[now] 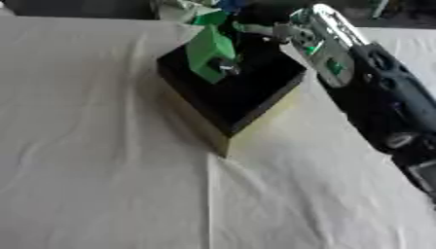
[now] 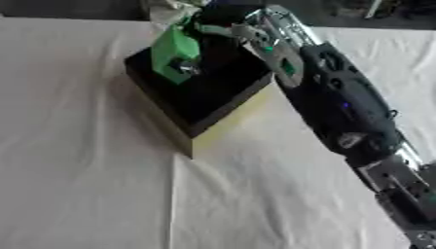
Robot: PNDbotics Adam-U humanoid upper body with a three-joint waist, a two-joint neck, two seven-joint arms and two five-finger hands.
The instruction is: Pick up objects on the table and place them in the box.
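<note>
A wrinkled white cloth [image 1: 102, 160] covers the whole table.

Two head-mounted stereo eyes, looking steeply down, close over white-clothed table [image 1: 94, 160], both sharing dark box [image 1: 243, 92] toward 12 o'clock, right arm [image 2: 340, 116] entering from 4 o'clock

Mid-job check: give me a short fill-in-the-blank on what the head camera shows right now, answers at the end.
1. The green object is held over the ____ box.
2. The arm reaching to the box enters from the view's ____ side.
3. The box stands on a ____ cloth.
4. The robot's ____ hand shows in neither view.

Missing words: black; right; white; left
</note>
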